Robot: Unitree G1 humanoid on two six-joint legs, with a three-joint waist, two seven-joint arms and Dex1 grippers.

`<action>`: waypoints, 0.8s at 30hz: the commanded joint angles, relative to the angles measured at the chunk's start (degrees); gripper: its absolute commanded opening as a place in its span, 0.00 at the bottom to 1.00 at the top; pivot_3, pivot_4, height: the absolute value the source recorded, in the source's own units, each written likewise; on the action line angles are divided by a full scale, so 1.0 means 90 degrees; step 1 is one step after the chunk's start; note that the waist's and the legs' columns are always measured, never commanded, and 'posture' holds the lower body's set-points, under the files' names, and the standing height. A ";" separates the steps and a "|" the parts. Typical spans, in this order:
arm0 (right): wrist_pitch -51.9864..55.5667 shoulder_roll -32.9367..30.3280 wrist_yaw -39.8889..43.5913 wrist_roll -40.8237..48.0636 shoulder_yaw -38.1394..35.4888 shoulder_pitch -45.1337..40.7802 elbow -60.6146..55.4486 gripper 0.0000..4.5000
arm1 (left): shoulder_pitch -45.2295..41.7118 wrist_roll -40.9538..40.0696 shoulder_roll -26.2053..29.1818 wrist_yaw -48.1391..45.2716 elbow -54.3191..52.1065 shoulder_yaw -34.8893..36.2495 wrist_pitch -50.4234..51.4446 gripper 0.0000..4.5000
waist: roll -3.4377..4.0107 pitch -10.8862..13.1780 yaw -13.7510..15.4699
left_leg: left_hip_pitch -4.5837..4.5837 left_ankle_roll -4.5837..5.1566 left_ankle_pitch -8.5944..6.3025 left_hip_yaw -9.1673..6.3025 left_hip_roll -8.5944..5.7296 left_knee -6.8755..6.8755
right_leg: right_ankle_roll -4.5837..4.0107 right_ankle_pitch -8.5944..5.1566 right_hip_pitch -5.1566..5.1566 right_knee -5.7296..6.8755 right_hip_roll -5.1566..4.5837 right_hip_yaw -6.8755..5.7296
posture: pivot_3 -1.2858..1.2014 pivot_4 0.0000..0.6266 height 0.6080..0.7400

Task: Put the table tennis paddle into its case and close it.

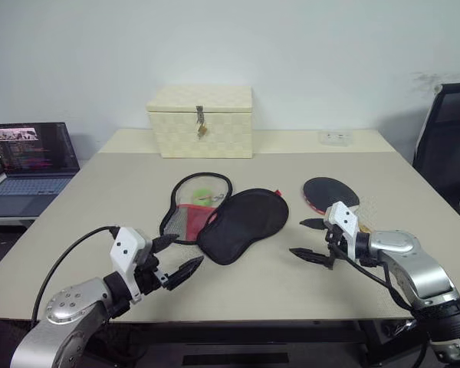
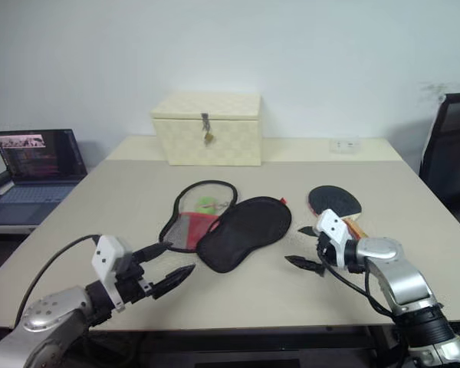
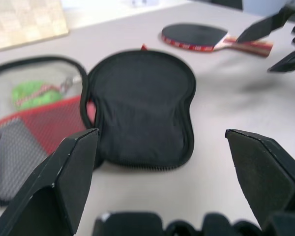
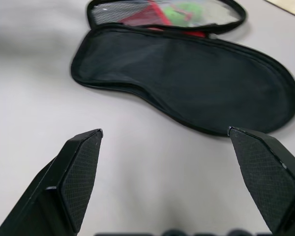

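The table tennis paddle (image 1: pixel 328 192) lies black face up on the table's right side, its handle partly hidden behind my right gripper (image 1: pixel 297 238). That gripper hovers open and empty just in front of the paddle, pointing left toward the case. The case (image 1: pixel 244 222) lies unzipped and spread flat at the table's middle, its black half on the right. Its mesh-lined half (image 1: pixel 193 205) on the left shows red fabric and something green inside. My left gripper (image 1: pixel 185 254) is open and empty near the front edge, pointing at the case's narrow end (image 3: pixel 137 147).
A cream woven box (image 1: pixel 201 120) with a metal latch stands at the back centre of the table (image 1: pixel 123 192). An open laptop (image 1: pixel 31 165) sits on a lower surface at the left. A black chair (image 1: pixel 448 146) stands at the right, and a small white object (image 1: pixel 335 137) lies at the back.
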 commanded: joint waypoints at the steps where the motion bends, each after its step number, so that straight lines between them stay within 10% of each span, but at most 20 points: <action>1: 0.0149 -0.0008 0.0048 0.0117 0.0044 -0.0002 -0.0350 1.00 | 0.0047 -0.0033 -0.0025 0.0100 -0.0328 0.0117 -0.0090 1.00 | 0.0000 0.0000 0.0001 | 0.0000 0.0000 0.0000 0.0001 0.0000 0.0001 | 0.0000 0.0000 0.0001 0.0000 -0.0001 0.0001 | 0.52 0.24 1.00; 24: 0.1908 -0.0234 -0.0703 0.1223 -0.0465 0.0855 -0.2794 1.00 | -0.3380 0.1782 0.0090 -0.3177 0.4513 -0.2514 -0.2510 1.00 | -0.0003 -0.0001 0.0017 | -0.0010 0.0001 0.0000 0.0005 -0.0015 0.0005 | 0.0001 0.0001 -0.0010 0.0002 0.0016 -0.0007 | 0.52 0.24 1.00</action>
